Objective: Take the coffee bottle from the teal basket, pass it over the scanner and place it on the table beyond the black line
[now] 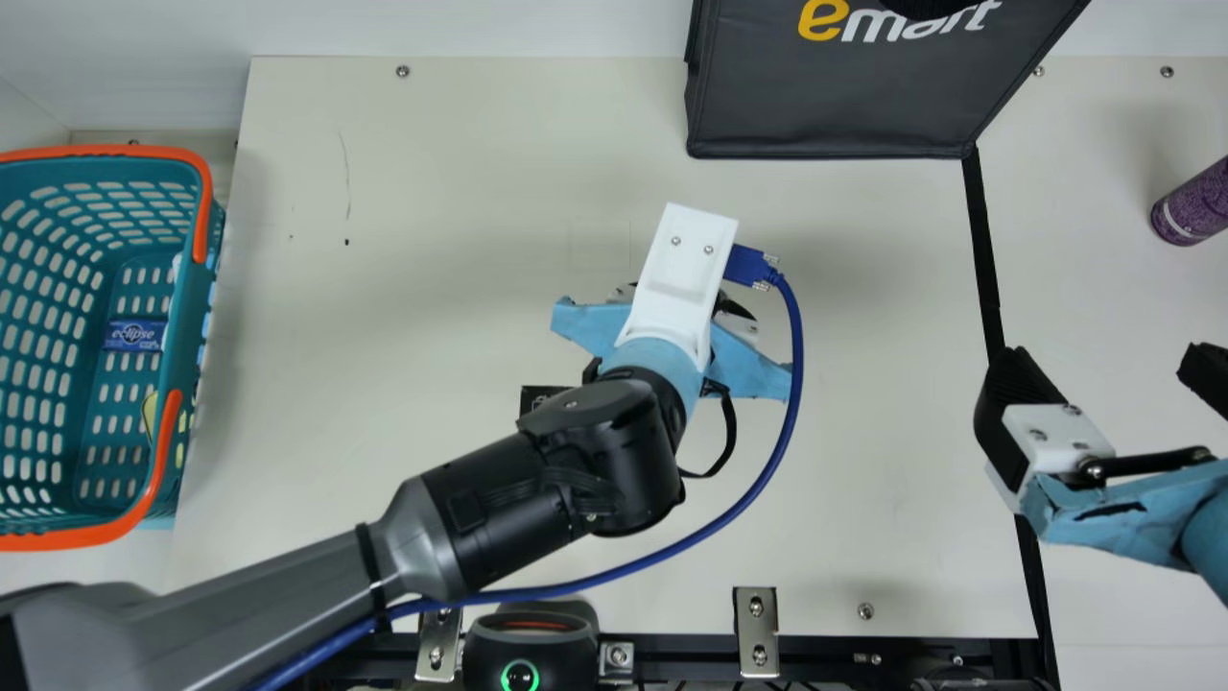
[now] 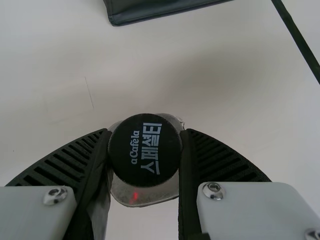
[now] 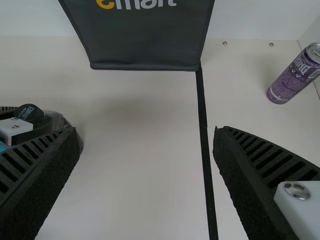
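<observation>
With the main view as your clock face, your scanner point(image 1: 523, 631) is nearest, between six and seven o'clock, a green ring lit on it. Your black line point(image 1: 988, 259) starts near four o'clock and runs away from you up to about two.

At the dial's centre is your left gripper point(image 1: 753, 365), on the basket's side of that line. In the left wrist view its fingers are parted by about the width of the black cap, one against each side, so you have hold of the coffee bottle point(image 2: 150, 195). The cap faces that camera, and a red spot of light shows on the body. You're not over the line with it yet; I can't tell how high it is above the table.

Out at three o'clock, your right gripper point(image 1: 1103, 363) is spread wide with nothing between its fingers, one of them over the line.

At nine o'clock you have the teal basket point(image 1: 201, 305) with its orange handles and a blue pack point(image 1: 134, 336) inside. Farther off, between two and three, a purple can point(image 1: 1194, 206) is beyond the line. Farthest from you, near one o'clock, is the dark bag point(image 1: 835, 96).
</observation>
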